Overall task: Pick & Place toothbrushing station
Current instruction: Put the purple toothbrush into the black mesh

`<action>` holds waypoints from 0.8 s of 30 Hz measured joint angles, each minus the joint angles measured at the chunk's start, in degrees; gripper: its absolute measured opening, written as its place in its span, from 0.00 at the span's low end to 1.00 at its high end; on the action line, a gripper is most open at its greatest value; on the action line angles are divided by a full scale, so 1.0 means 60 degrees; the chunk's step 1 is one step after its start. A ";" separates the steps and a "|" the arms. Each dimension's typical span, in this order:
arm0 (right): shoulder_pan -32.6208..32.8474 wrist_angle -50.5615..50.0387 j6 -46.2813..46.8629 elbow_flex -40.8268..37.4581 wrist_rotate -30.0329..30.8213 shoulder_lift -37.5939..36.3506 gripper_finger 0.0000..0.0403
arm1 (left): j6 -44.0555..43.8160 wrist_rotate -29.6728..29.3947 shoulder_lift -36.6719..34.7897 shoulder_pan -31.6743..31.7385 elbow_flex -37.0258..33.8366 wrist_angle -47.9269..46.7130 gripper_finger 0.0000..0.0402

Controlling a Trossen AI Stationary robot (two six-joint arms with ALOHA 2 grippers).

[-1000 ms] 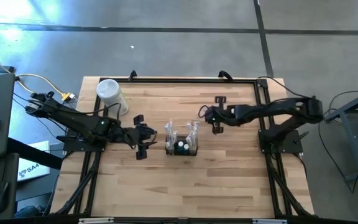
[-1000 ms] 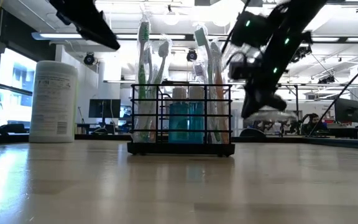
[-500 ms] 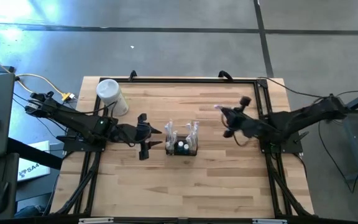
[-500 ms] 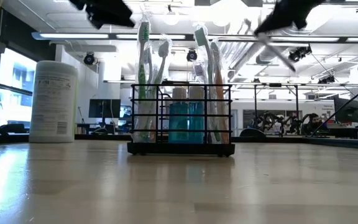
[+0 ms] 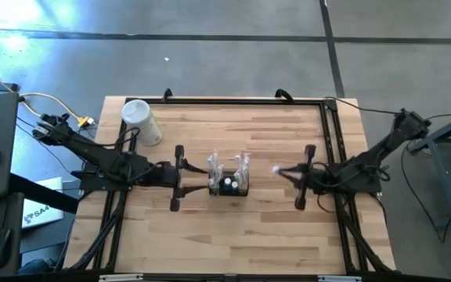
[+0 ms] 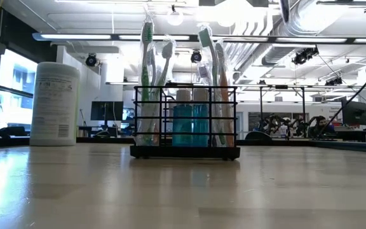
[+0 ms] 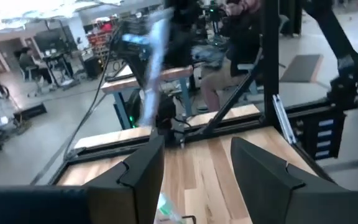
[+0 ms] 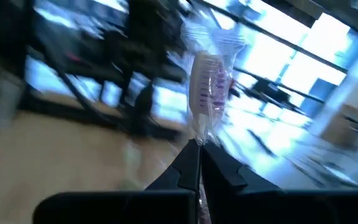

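The toothbrushing station stands in the middle of the table, with toothbrushes upright inside it. The left gripper moves high above the table to the left of it, its fingers apart and holding nothing. The right gripper is closed on a wrapped toothbrush, apart from the station. A white container stands near the far left corner.

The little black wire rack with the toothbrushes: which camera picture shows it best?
The low view: the black wire rack stands side-on at table height, with the toothbrushes upright in it and a teal bottle inside. The high view shows only its top, small. The left wrist view catches perhaps a sliver; the right wrist view shows none of it.
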 joint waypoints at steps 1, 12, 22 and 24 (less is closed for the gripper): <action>0.0031 0.0415 -0.0050 0.0000 -0.0366 0.0151 0.01 | -0.0152 0.0001 0.0004 0.0006 0.0000 0.0025 0.45; -0.0730 0.3241 -0.0925 0.0011 -0.2340 0.2041 0.01 | -0.0212 0.0266 0.0267 0.0015 0.0004 0.0568 0.45; -0.1686 0.4397 -0.0895 0.0011 -0.3498 0.3123 0.01 | 0.0259 0.0223 0.1424 0.0033 0.0000 0.2036 0.65; -0.1823 0.4502 -0.0895 0.0011 -0.3502 0.3251 0.01 | 0.0280 0.0219 0.1619 0.0029 0.0083 0.2386 0.71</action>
